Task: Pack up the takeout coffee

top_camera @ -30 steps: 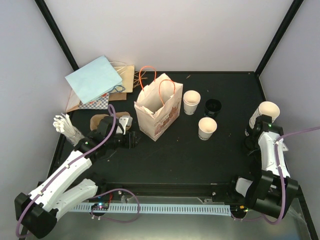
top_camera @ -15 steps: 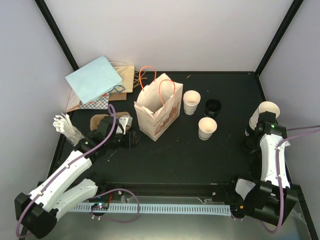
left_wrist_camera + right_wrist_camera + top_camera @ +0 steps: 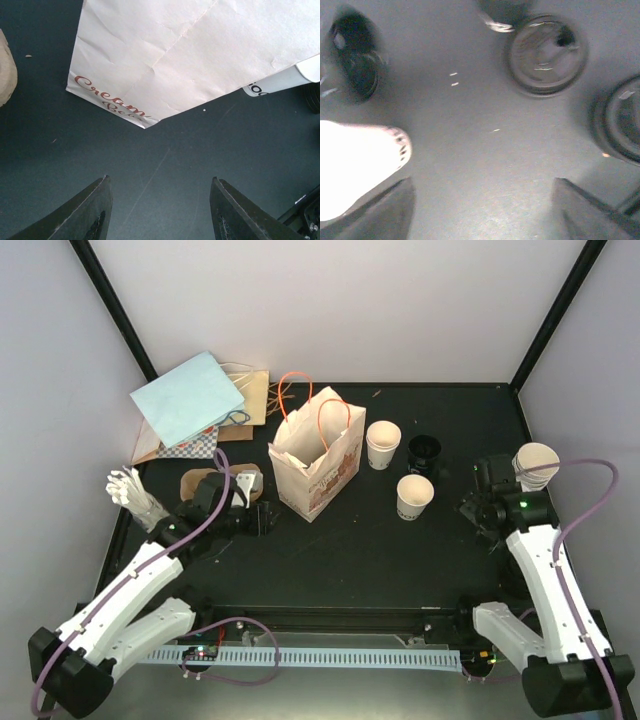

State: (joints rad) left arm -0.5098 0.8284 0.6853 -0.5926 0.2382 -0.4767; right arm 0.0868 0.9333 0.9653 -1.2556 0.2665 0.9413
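Note:
Two open-topped cream paper cups point(image 3: 383, 444) point(image 3: 414, 496) stand right of the printed paper bag point(image 3: 315, 455). A stack of cups point(image 3: 535, 465) stands at the right edge. Black lids point(image 3: 425, 450) lie in front of them. My right gripper point(image 3: 474, 504) hovers between the nearer cup and the stack, open and empty. The blurred right wrist view shows its gripper point(image 3: 485, 200) over bare table, black lids point(image 3: 547, 54) point(image 3: 620, 120) ahead and a cream cup point(image 3: 355, 165) by the left finger. My left gripper point(image 3: 264, 518) point(image 3: 160, 179) is open, empty, facing the bag's base point(image 3: 190, 50).
The brown pulp tray point(image 3: 200, 482) lies partly under my left arm, its edge point(image 3: 5, 70) showing in the left wrist view. A pale blue bag point(image 3: 190, 395) and brown paper bags lie at the back left. White items point(image 3: 130, 490) sit at the left edge.
My right arm has swung left and forward from beside the cup stack towards the middle of the table, jaws narrowing slightly. The left arm has not moved.

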